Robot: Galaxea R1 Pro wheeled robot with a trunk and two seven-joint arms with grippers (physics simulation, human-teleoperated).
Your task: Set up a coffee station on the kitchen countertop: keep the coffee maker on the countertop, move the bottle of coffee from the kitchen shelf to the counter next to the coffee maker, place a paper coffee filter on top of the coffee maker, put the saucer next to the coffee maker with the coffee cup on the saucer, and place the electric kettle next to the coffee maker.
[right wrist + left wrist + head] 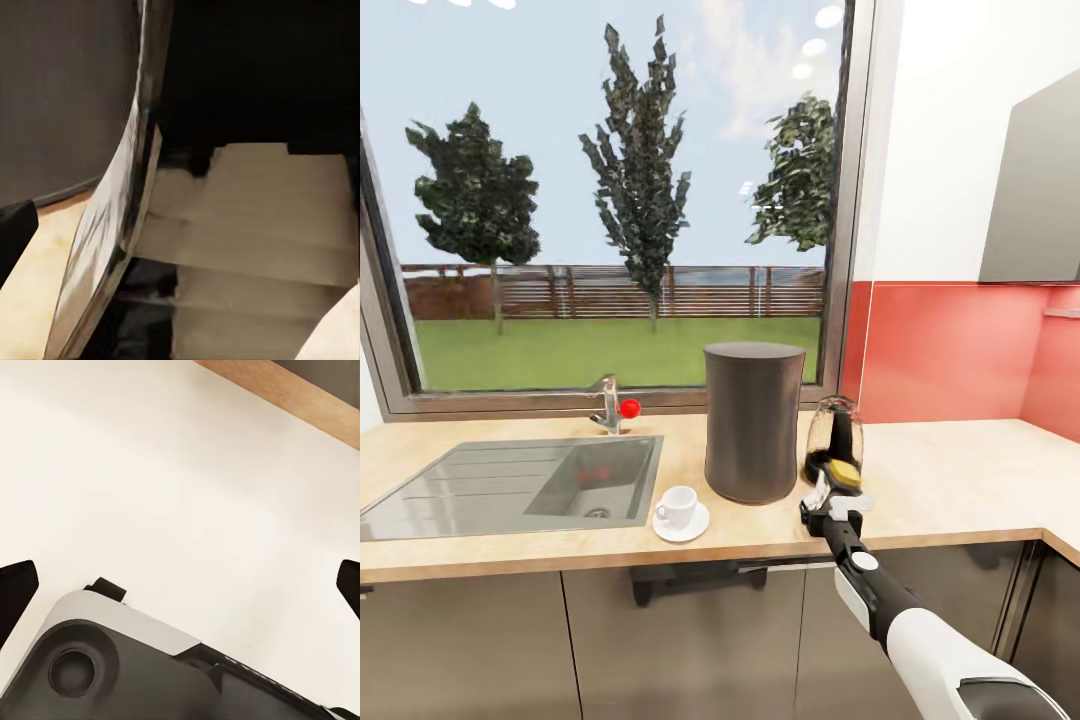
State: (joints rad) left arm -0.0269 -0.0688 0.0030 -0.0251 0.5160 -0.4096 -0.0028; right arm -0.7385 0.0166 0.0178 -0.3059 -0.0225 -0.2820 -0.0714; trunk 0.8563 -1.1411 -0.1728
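Placement of the bottle of coffee (844, 474) is in hand: the right gripper (832, 505) is wide open around it, just right of the coffee maker (753, 420) and in front of the electric kettle (833, 428). Coffee cup (678, 505) sits on the saucer (682, 524), left of the maker. Recommend backing the gripper away from the bottle, clear of the kettle. Left gripper (180, 585): fingers wide apart, holding nothing.

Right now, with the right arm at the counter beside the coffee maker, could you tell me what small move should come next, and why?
Probably back the gripper away from the bottle. The right gripper seems to be open around the yellow-capped bottle just in front of the kettle, right of the coffee maker. The cup already sits on its saucer.
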